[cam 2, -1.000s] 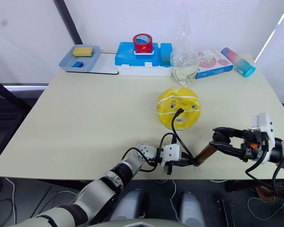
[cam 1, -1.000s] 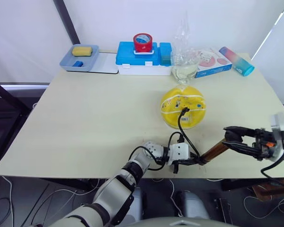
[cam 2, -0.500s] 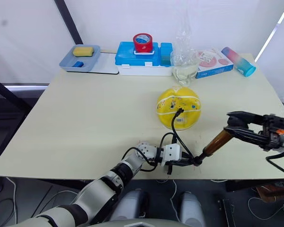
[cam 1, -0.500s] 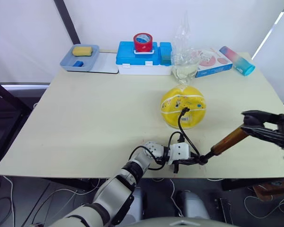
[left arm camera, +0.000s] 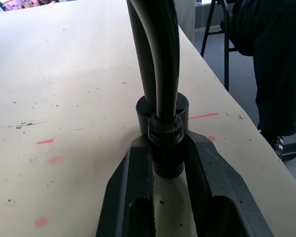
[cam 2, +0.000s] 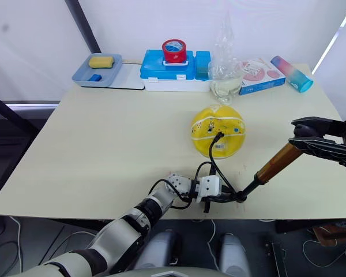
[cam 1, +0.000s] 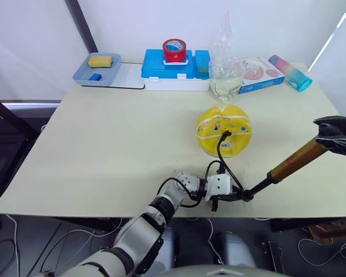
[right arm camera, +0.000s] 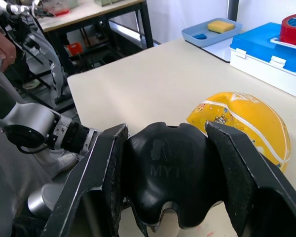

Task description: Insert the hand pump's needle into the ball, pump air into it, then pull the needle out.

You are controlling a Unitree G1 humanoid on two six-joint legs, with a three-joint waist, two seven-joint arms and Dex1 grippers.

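The yellow ball (cam 1: 223, 130) with white seams rests right of the table's middle. A thin black hose (cam 1: 221, 154) loops from its front face down to my left gripper (cam 1: 229, 196) at the table's front edge. The needle is hidden where the hose meets the ball. My left gripper is shut on the hand pump's black end fitting (left arm camera: 165, 146). The pump's amber tube (cam 1: 297, 160) slants up to the right, with a thin black rod (cam 1: 257, 187) bared between it and the fitting. My right gripper (cam 2: 312, 135) is shut on the pump's black handle (right arm camera: 175, 177) near the table's right edge.
Along the far edge stand a blue tray (cam 1: 97, 70) with a yellow sponge, a blue box (cam 1: 174, 70) topped by a red tape roll (cam 1: 173, 51), a clear plastic bag (cam 1: 225, 72), a pink-and-blue box (cam 1: 258, 75) and a gradient bottle (cam 1: 288, 73). A person's hand (right arm camera: 1, 48) appears beyond the table.
My right gripper has moved up and away from the left one, drawing the amber tube out and baring the black rod. The left gripper and ball stayed put.
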